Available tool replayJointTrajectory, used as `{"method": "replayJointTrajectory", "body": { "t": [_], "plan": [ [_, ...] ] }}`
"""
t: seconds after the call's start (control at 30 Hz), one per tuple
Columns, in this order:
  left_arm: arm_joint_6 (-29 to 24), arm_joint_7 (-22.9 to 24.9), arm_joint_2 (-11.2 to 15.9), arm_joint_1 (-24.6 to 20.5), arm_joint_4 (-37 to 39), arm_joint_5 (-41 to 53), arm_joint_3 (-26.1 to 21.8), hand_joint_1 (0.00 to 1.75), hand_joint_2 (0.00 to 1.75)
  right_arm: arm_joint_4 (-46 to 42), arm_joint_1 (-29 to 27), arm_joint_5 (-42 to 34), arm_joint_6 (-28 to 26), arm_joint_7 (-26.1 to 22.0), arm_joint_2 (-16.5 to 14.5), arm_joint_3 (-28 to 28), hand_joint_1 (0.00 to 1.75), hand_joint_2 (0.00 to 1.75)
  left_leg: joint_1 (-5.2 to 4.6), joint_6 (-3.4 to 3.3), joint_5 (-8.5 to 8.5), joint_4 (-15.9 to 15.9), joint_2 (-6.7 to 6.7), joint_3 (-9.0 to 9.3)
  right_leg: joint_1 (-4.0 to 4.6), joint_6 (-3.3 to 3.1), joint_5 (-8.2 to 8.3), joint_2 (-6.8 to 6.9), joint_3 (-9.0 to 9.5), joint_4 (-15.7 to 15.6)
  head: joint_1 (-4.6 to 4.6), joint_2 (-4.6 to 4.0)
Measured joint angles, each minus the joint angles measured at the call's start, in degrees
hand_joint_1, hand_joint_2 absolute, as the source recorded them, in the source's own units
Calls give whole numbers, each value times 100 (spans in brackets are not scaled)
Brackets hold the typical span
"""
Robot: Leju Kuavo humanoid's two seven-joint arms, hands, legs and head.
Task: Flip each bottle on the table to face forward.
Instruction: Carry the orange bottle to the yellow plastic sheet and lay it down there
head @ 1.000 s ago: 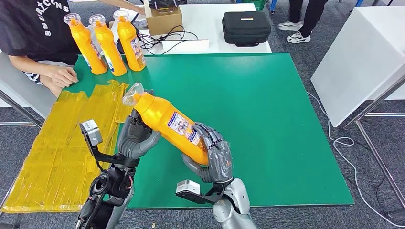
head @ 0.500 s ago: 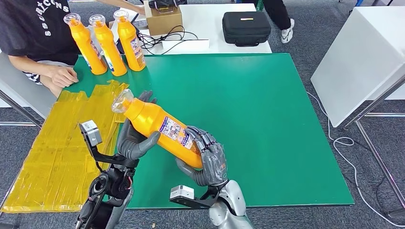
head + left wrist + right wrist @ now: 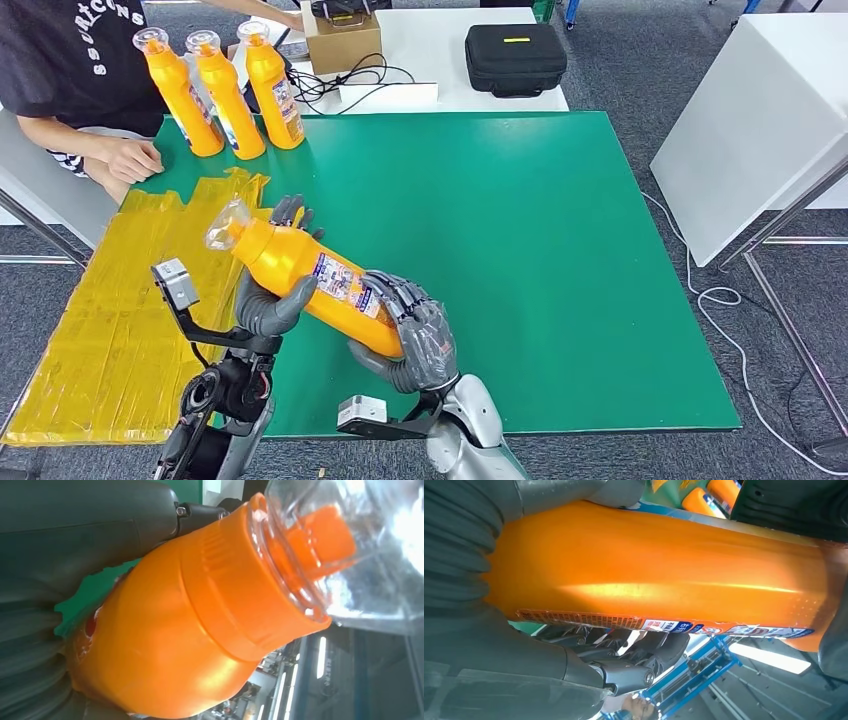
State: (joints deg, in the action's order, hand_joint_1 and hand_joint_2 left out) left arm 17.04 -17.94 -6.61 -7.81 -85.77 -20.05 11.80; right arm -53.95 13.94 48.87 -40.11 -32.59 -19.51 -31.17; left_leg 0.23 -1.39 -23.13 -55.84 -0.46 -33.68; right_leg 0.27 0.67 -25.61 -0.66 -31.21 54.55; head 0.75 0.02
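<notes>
Orange plastic bottle with a clear cap (image 3: 300,280) tilts at lower left, clamped between both hands.
Left hand (image 3: 272,300) grips its neck, right hand (image 3: 412,338) its base; three upright orange bottles (image 3: 222,90) stand upper left on the green table (image 3: 560,250).

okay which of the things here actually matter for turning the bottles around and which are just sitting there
Job: held orange bottle, gripped by left hand and right hand; three upright bottles; green table.

Lying about: yellow plastic sheet, black case, cardboard box, cables.
</notes>
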Motion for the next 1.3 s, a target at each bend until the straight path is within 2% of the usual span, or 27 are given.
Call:
{"method": "replayJointTrajectory", "body": {
  "t": [0.53, 0.57, 0.67, 0.7, 0.77, 0.9, 1.03, 1.17, 1.3],
  "plan": [
    [-90, -52, -40, 108, -50, -313, -248, 175, 175, 491, 306, -290, 0, -138, -96, -213, 175, 175, 0, 0, 0, 0, 0, 0, 1, 0, 0, 0, 0, 0, 0, 0],
    [-92, -92, -44, 124, -68, -321, -261, 175, 175, 496, 308, -290, 0, -155, -99, -212, 168, 175, 0, 0, 0, 0, 0, 0, 1, 0, 0, 0, 0, 0, 0, 0],
    [-101, -226, -50, 173, -134, -331, -281, 175, 175, 499, 314, -313, 0, -260, -102, -193, 38, 175, 0, 0, 0, 0, 0, 0, 0, 0, 0, 0, -1, 0, 0, 0],
    [-103, -271, -50, 168, -155, -345, -283, 175, 175, 500, 317, -355, 0, -308, -103, -186, 1, 175, 0, 0, 0, 0, -1, -1, 0, 0, 0, 0, -1, 0, -1, 0],
    [-136, -362, -50, 110, -198, -379, -287, 175, 175, 503, 321, -576, 1, -387, -104, -197, 0, 175, 0, 0, 0, 0, -2, -1, 0, 0, 0, 1, 0, 0, -1, 0],
    [-363, -564, -47, -28, -332, -309, -372, 175, 175, 297, 289, -1478, 102, -415, -45, -378, 0, 175, 0, 0, 0, 0, -2, 0, 0, 0, 1, 0, 1, 0, -1, 0],
    [-692, -930, -14, 8, -547, 212, -562, 175, 175, -400, 83, -2347, 289, -508, 287, -572, 0, 175, 0, 0, 0, 0, -4, -1, -1, 0, 0, 1, 2, 0, -1, 0],
    [-798, -1068, 23, 90, -712, 425, -690, 175, 175, -956, -135, -2574, 338, -566, 596, -682, 0, 175, -1, 0, -1, 0, -3, -5, -1, 0, 0, 1, -1, 0, -1, 0],
    [-799, -1083, 30, 107, -773, 445, -733, 175, 175, -1226, -211, -2601, 353, -574, 731, -767, 0, 175, 0, 0, -1, 0, -3, -4, 0, 0, 0, 1, -1, -1, -1, 0]
  ]
}}
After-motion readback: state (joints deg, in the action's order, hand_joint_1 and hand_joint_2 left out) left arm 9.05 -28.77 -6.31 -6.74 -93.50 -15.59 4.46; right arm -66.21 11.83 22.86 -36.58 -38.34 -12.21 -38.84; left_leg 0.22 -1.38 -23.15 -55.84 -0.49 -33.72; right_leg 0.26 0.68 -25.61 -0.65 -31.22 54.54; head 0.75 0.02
